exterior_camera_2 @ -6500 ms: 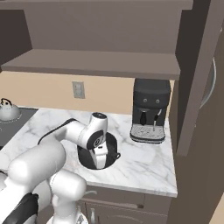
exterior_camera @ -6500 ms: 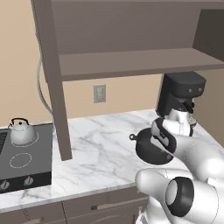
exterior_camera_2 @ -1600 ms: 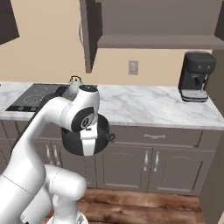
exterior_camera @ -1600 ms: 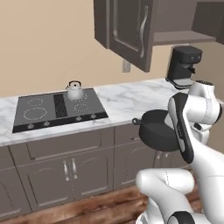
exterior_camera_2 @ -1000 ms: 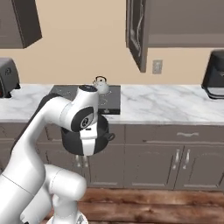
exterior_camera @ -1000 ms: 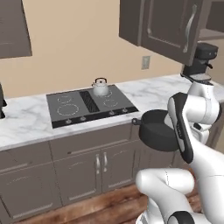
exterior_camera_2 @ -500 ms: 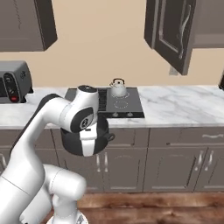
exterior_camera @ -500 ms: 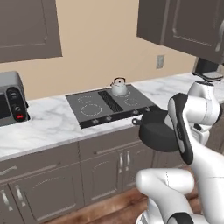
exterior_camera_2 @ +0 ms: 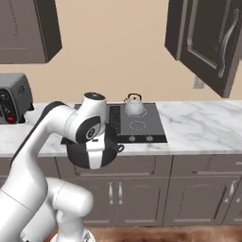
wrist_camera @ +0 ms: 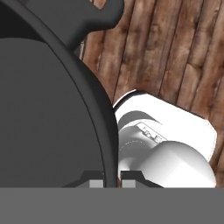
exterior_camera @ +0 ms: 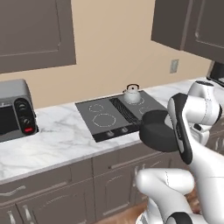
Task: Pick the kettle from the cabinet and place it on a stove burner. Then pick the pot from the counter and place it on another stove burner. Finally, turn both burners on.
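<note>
arm [exterior_camera_2: 52, 127]: glossy white rounded plastic links are showing dark charcoal joint bands
base [exterior_camera: 164, 192]: bulbous white shell is gleaming

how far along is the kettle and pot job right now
Done: the kettle sits on a rear stove burner. In hand: the end effector grips the pot by its rim, held in front of the counter. Left: setting the pot on another burner and turning both on.

The counter [exterior_camera: 65, 140] bears the cooktop [exterior_camera: 118, 114] and a toaster oven [exterior_camera: 15, 109].
</note>
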{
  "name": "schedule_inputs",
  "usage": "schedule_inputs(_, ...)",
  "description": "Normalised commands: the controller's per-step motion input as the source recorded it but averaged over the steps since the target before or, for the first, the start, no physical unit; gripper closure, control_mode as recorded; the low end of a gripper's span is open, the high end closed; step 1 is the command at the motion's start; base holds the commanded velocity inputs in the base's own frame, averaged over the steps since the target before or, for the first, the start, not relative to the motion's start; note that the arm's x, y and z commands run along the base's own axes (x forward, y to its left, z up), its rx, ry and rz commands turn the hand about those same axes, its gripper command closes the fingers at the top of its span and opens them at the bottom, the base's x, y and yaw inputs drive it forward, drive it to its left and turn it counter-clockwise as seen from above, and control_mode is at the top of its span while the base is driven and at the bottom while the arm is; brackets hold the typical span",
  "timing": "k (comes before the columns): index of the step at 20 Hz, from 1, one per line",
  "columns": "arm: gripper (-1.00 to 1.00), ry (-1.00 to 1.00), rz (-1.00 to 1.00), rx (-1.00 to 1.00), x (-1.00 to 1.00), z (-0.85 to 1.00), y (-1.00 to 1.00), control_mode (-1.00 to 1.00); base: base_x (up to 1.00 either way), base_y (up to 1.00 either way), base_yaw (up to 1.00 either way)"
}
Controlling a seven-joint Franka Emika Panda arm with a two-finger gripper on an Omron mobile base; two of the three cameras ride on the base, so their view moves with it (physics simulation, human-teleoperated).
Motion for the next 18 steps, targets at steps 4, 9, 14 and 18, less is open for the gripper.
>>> schedule_inputs(4,1.0,0.0,0.0,0.0,0.0,0.0,0.0,1.0,0.5,0.07,0.03)
schedule_inputs(9,1.0,0.0,0.0,0.0,0.0,0.0,0.0,1.0,0.42,0.03,0.09)
schedule_inputs(14,1.0,0.0,0.0,0.0,0.0,0.0,0.0,1.0,0.29,0.0,0.17)
schedule_inputs(18,1.0,0.0,0.0,0.0,0.0,0.0,0.0,1.0,0.24,-0.01,0.19)
